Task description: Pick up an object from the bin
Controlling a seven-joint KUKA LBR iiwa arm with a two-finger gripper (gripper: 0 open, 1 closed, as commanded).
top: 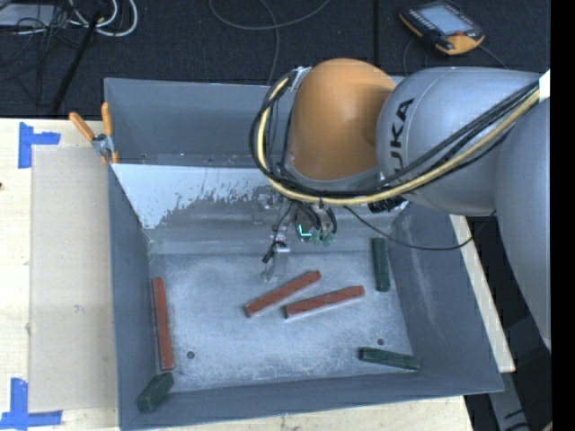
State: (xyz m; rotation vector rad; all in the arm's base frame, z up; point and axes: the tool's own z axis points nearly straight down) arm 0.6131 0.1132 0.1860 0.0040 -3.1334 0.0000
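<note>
End effector (275, 255) low over bin floor; whether wide or narrow, cannot tell. Nearest thing: red-brown bar (281, 294), just camera-side of it, apart, long axis slanting up-right. Second red-brown bar (323, 302) just beyond.

Oblique overhead view into bin (130, 268)

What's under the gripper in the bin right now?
Below the gripper shows bare grey bin floor; the nearest thing is a reddish-brown bar lying just in front of it, a second bar beside that. The orange wrist cover hides part of the bin's back wall.
</note>
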